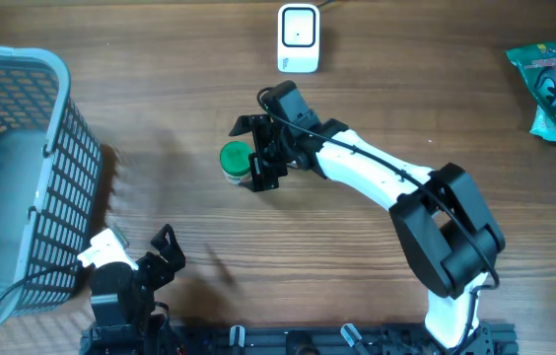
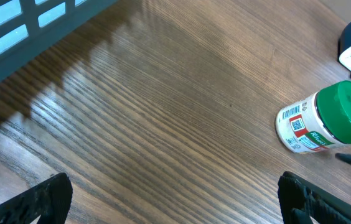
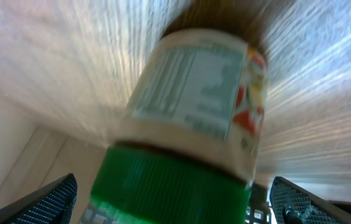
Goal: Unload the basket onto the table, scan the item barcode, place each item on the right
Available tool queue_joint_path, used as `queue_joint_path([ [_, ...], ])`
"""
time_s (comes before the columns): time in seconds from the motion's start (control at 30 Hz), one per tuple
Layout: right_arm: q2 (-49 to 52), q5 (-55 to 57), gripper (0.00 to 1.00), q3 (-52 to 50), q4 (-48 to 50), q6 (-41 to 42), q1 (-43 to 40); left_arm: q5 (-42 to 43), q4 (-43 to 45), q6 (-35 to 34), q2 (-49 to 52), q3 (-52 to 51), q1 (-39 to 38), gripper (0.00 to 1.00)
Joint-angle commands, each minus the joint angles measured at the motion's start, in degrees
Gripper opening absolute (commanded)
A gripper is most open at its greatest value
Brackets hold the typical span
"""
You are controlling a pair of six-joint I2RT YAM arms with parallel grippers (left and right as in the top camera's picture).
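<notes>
Here, green-lidded jar (image 1: 235, 157) between spread right jaws, left jaws spread, well apart.

No words can be read for sure. The jar (image 2: 315, 124) has a white label (image 2: 300, 129) with a small square code, a red patch and green letters, all too small to read. Up close, the label shows a table of tiny print, all blurred. The green packet (image 1: 554, 89) has a red patch with writing too small to read.
</notes>
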Motion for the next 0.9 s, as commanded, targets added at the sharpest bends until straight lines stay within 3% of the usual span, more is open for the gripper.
queue_joint_path([
  [0.0,2.89,0.52,0.98,0.5,0.55,0.81,0.07,-0.13,0.15,-0.31,-0.42,-0.22,-0.26,1.0],
  [0.07,3.08,0.57,0.85,0.5,0.59,0.81,0.07,-0.13,0.15,-0.31,-0.42,-0.22,-0.26,1.0],
  [0.1,3.08,0.61,0.73,0.5,0.55,0.76,0.07,-0.13,0.15,-0.31,-0.42,-0.22,-0.26,1.0],
  [0.13,3.08,0.63,0.7,0.5,0.46,0.61,0.07,-0.13,0.15,-0.31,-0.42,-0.22,-0.26,1.0],
  [0.2,3.08,0.66,0.7,0.5,-0.02,0.02,0.07,-0.13,0.15,-0.31,-0.42,-0.22,-0.26,1.0],
  [0.33,3.04,1.03,0.7,0.5,-4.55,-10.45,-1.51,-0.13,0.15,-0.31,-0.42,-0.22,-0.26,1.0],
  [0.5,1.77,1.05,0.7,0.5,-19.3,-25.86,-8.31,-0.13,0.15,-0.31,-0.42,-0.22,-0.26,1.0],
  [0.63,-0.66,2.67,0.69,0.52,-33.2,-44.7,-16.9,-0.13,0.15,-0.31,-0.42,-0.22,-0.26,1.0],
  [0.77,-0.94,14.27,0.69,2.14,-42.6,-66.47,-22.03,-0.13,0.15,-0.31,-0.42,-0.22,-0.26,1.0],
  [0.87,-0.94,24.15,0.81,6.6,-46.62,-81.48,-22.08,-0.13,0.15,-0.31,-0.42,-0.22,-0.26,1.0],
])
